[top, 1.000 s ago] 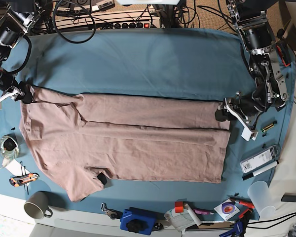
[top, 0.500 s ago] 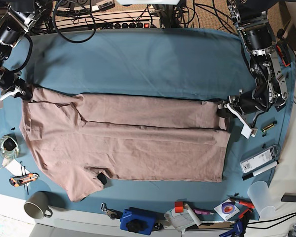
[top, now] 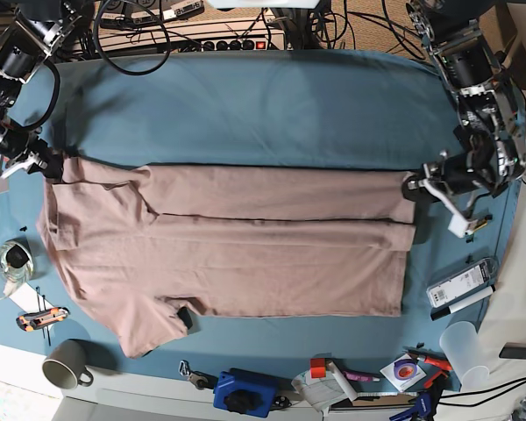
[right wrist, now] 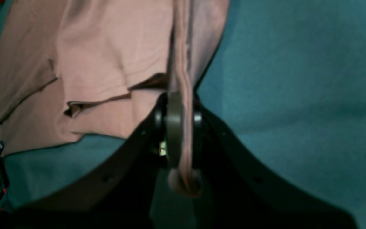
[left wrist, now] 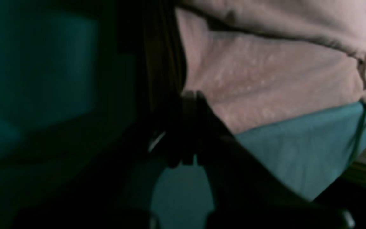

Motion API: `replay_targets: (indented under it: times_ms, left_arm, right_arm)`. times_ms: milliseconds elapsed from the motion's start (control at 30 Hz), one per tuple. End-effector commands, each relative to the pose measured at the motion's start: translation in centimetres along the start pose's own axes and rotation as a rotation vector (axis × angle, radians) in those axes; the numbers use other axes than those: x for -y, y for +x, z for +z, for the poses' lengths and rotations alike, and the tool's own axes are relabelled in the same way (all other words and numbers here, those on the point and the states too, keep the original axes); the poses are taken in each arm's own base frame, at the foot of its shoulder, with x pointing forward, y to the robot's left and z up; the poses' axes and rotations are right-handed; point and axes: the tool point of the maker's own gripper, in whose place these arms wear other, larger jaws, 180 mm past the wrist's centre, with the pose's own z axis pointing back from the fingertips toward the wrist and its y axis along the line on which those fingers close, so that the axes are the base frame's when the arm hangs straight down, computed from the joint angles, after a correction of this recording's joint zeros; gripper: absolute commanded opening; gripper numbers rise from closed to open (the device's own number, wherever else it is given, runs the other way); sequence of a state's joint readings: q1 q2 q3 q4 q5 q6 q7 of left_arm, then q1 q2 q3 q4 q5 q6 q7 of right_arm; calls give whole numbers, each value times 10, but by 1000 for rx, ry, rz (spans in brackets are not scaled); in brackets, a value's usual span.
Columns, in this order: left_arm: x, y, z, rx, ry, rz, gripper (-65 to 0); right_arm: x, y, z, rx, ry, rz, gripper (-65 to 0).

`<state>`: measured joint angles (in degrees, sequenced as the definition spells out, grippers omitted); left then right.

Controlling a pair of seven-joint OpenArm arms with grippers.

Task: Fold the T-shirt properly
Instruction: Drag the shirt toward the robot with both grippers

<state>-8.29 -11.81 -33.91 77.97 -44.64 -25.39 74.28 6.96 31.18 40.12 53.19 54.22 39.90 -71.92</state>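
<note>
You are gripping the T-shirt with both the left gripper and the right gripper. One long edge is lying folded in; the near sleeve side and the crosswise folds are waiting.

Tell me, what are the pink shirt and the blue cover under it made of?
The T-shirt looks like soft matte knit cloth, probably cotton: it wrinkles and bunches limply where the right pincer is shut on its edge. The table cloth looks like a thicker, slightly fuzzy woven fabric with no shine; its exact fibre can't be told.
</note>
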Motion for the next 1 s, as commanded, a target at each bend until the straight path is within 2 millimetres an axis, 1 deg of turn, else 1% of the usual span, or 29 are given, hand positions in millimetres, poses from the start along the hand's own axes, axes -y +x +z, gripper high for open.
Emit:
replay_targets:
  times_ms: [0,100,200,333,400,467,667,800,967]
  left_arm:
    - [3,16,8,43,-15,-17,-650]
    - [1,10,10,28,-16,-12,-650]
    - [-8,6,17,9,4,-16,-650]
    - [-18,1,28,-5,10,-27,-650]
    - [-23,-7,32,-28,19,-35,-650]
    - [-24,-15,34,-34,5,-21,-650]
    - [-31,-45,46,-85,37,-25,-650]
    - [-33,-59,57,-95,66,-42,-650]
    - [-41,-73,76,-89,111,-38,-650]
  right_arm:
    - [-2,25,16,71,0,31,-650]
    - [1,27,30,92,-23,51,-650]
    - [7,24,45,93,-55,70,-650]
    - [13,14,58,91,-77,71,-650]
    - [14,4,62,69,-67,62,-650]
    - [16,-7,65,45,-66,54,-650]
    - [22,-27,71,6,-69,30,-650]
    - [25,-37,77,-26,-87,45,-650]
    - [19,-43,89,-55,-113,116,-650]
